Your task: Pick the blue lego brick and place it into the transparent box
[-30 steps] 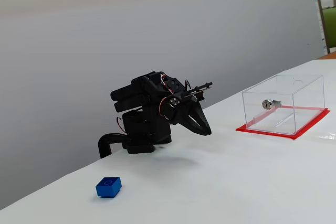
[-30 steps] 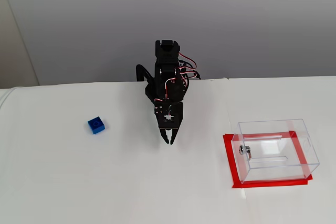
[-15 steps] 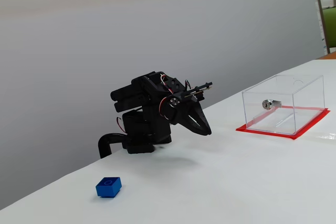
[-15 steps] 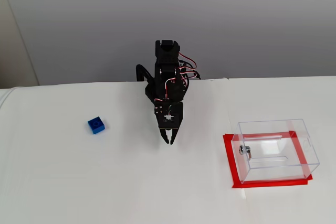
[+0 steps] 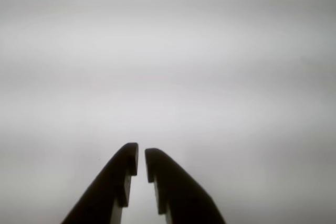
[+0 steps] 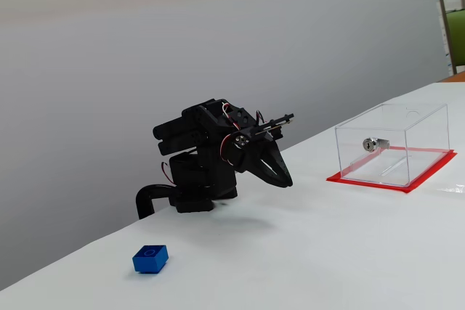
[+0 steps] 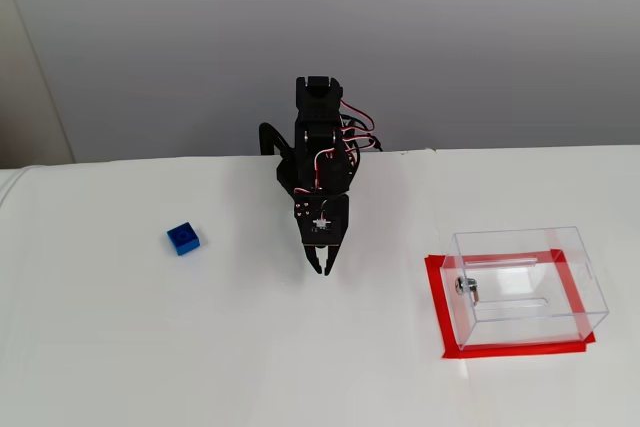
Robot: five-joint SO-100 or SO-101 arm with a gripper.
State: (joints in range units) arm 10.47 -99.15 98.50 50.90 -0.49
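Claw: the black two-finger claw (image 7: 322, 269) hangs tip-down just above the white tabletop (image 7: 200, 347), near the middle of the far edge in the fixed view from above. Its fingers are drawn nearly together, only a thin slit showing between the tips in the wrist view (image 5: 141, 162), and they hold nothing.

Brick: the small bright blue plastic lego brick (image 7: 183, 238) with a round stud on top sits on the tabletop well apart from the claw, toward the left edge in that view and at about the same depth from the far edge. In the lower fixed view it lies near the front-left corner (image 6: 150, 258).

Axis: the brick looks roughly cubic, so no clear long axis; its sides sit slightly turned against the tabletop's edges.

Box: the clear rectangular plastic box (image 7: 525, 287) inside a red tape outline, with a small silver knob on its wall, stands toward the right edge, on the far side of the claw from the brick.

Room: bare tabletop lies between claw and brick, and around the brick on every side.

Next move, as I judge it: swing left, spread the fingers, then descend over the brick.
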